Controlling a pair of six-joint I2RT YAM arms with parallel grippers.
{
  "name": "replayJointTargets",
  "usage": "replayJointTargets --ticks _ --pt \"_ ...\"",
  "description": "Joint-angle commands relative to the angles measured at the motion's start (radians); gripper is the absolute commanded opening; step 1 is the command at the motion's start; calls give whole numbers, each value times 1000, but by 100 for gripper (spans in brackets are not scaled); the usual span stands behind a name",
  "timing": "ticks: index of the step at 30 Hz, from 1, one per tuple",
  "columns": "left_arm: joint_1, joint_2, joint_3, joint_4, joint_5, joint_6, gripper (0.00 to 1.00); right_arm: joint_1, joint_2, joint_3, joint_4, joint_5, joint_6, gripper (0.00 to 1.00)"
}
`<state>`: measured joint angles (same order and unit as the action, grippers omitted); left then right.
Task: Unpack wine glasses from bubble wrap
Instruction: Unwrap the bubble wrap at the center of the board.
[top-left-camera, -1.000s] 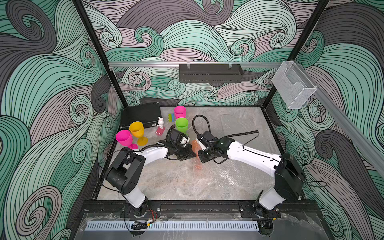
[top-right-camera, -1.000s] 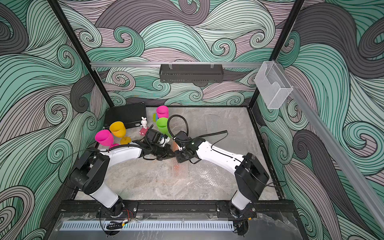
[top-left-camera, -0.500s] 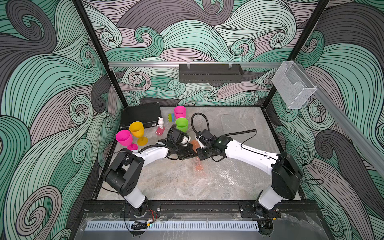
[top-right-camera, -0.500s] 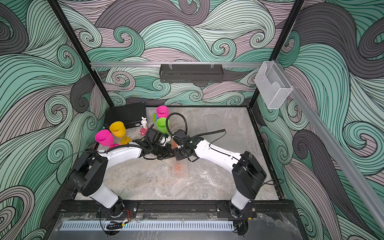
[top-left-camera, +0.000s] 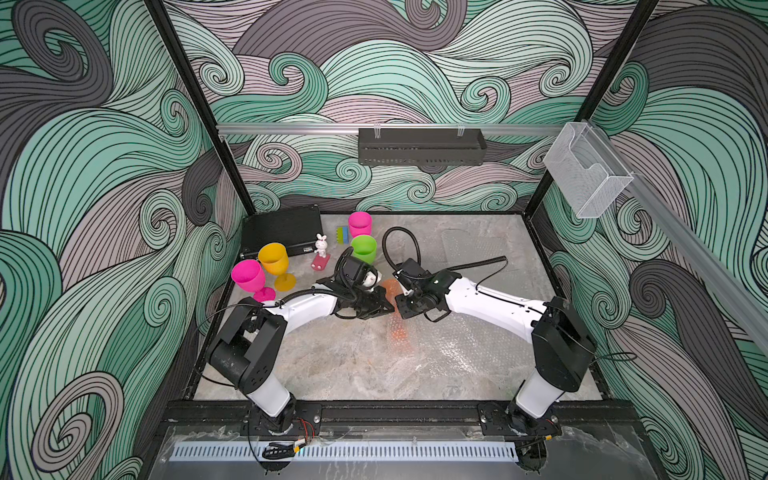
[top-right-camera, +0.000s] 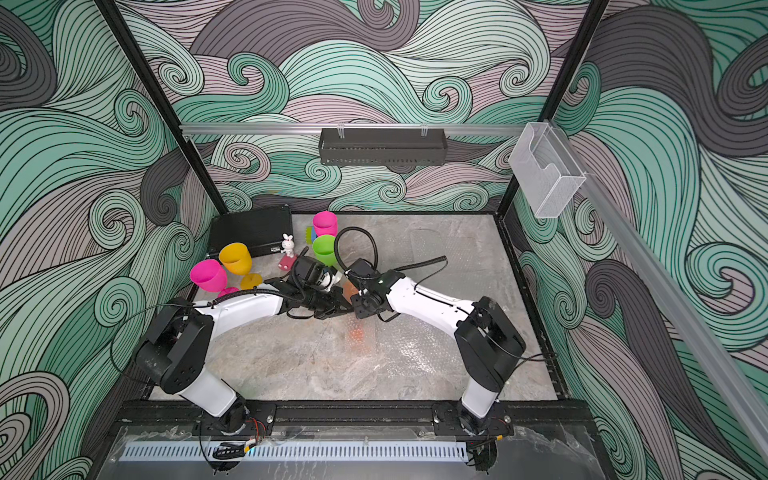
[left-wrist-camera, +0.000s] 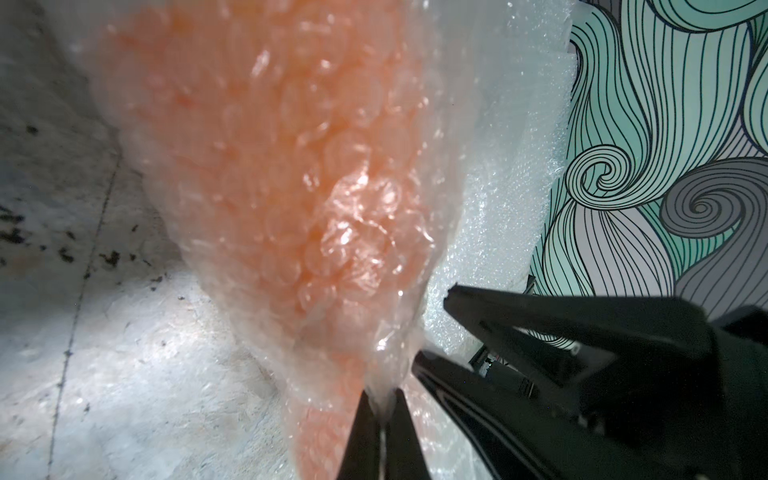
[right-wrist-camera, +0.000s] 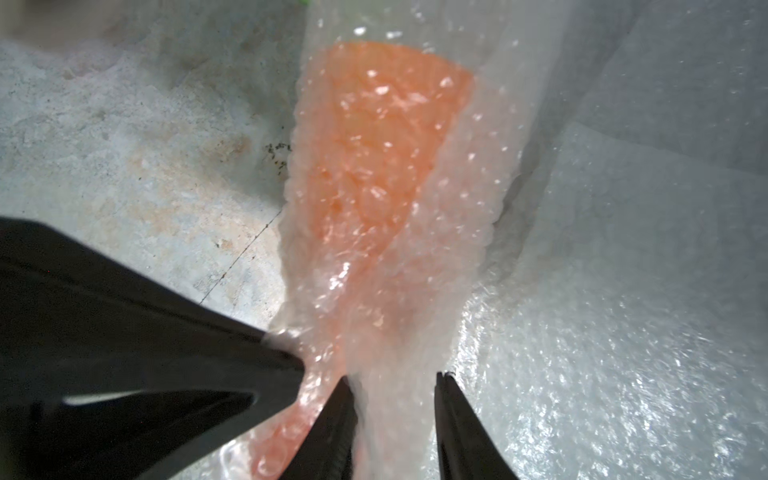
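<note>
An orange wine glass (top-left-camera: 400, 332) lies wrapped in bubble wrap (top-left-camera: 457, 345) mid-table, orange showing through the film (left-wrist-camera: 291, 174) (right-wrist-camera: 374, 137). My left gripper (top-left-camera: 387, 309) (left-wrist-camera: 380, 409) is shut, pinching a fold of the wrap at the goblet's narrow end. My right gripper (top-left-camera: 401, 305) (right-wrist-camera: 392, 378) faces it closely, open, with whitish wrap lying between its fingers. In both top views two pink goblets (top-left-camera: 248, 276) (top-left-camera: 360, 223), a yellow one (top-left-camera: 273, 259) and a green one (top-left-camera: 364, 248) stand unwrapped at the back left.
A black case (top-left-camera: 282, 230), a white rabbit figure (top-left-camera: 320, 245) and a green-blue block (top-left-camera: 342, 235) sit near the goblets. A flattened wrap sheet (top-left-camera: 465, 245) lies at the back right. The right arm's cable (top-left-camera: 399, 237) loops up beside the green goblet.
My right gripper has shifted a little back and left toward the left gripper, and its fingers have spread slightly. The left gripper has stayed shut on the wrap.
</note>
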<state>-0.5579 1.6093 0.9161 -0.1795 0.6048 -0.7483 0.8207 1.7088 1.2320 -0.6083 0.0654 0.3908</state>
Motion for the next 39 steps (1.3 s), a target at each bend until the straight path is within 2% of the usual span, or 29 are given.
replayJointTargets --ticks 1,14,23,39 --pt "-9 -23 33 -9 -3 16 3 -8 29 23 5 21 -15 35" --pt "-12 -11 41 -14 -4 17 4 29 44 18 21 20 -2 37" --pt "-16 -7 43 -17 1 20 3 13 57 56 54 112 -18 38" --pt "-21 3 46 -15 6 21 1 3 58 5 176 57 18 38"
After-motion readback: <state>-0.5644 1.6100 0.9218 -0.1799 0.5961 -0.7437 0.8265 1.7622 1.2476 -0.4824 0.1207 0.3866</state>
